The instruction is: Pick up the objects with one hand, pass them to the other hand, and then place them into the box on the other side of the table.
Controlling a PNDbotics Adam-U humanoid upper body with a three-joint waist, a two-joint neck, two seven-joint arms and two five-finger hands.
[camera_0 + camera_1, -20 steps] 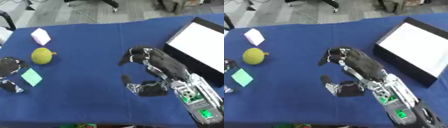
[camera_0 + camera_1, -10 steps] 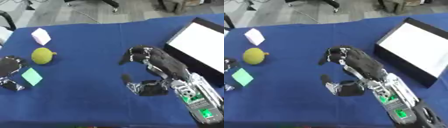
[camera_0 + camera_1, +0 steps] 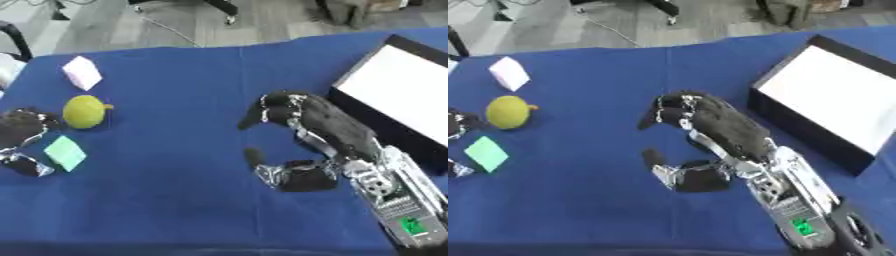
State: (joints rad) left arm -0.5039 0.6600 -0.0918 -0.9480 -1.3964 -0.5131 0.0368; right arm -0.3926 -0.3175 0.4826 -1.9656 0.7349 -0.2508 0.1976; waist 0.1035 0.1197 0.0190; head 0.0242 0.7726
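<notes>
A yellow lemon-shaped fruit [image 3: 85, 111], a pale pink block [image 3: 82, 73] and a green block [image 3: 66, 152] lie on the left part of the blue table. My left hand [image 3: 19, 131] sits at the left edge beside the green piece, fingers partly curled, holding nothing. My right hand [image 3: 306, 125] hovers over the table's middle right, turned on its side, fingers bent at the tips, thumb apart, empty. The black box with a white inside [image 3: 404, 95] stands at the right edge.
The blue cloth [image 3: 184, 200] covers the whole table. Grey floor and chair legs lie beyond the far edge. A white object shows at the far left edge [image 3: 7, 70].
</notes>
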